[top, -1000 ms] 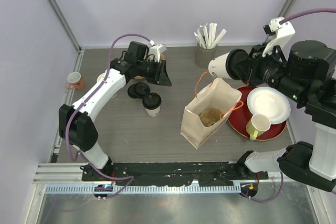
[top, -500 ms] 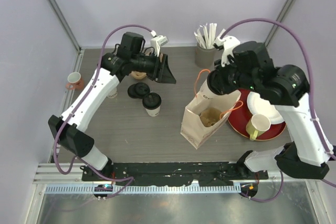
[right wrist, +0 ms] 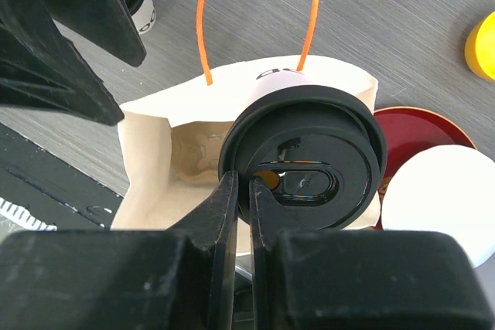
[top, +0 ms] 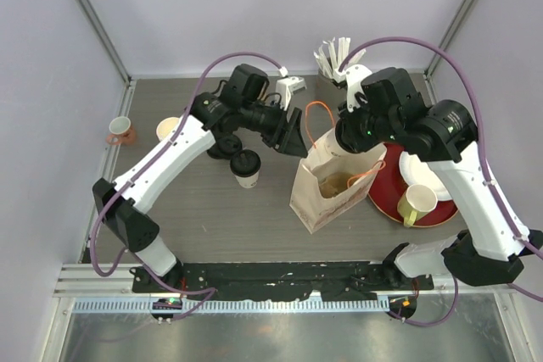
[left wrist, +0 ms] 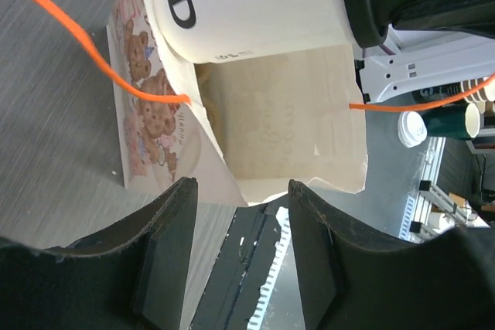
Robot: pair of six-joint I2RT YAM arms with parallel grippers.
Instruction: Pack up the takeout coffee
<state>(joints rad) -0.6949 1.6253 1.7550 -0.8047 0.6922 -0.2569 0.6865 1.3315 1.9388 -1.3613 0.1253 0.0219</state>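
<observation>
The grey table (top: 212, 209) carries an open paper bag (top: 318, 201). The takeout coffee (right wrist: 302, 164) hangs tilted over the bag's mouth, base down, lid up. The right gripper (right wrist: 241, 206), on its arm arched over the bag, is clamped on the lid's rim. The left gripper (left wrist: 241, 191) reaches across beside the bag, jaws apart and empty.

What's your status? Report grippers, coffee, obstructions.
Left gripper open, empty, beside paper bag. Right gripper shut on takeout coffee, over the open bag. Path in looks clear.
</observation>
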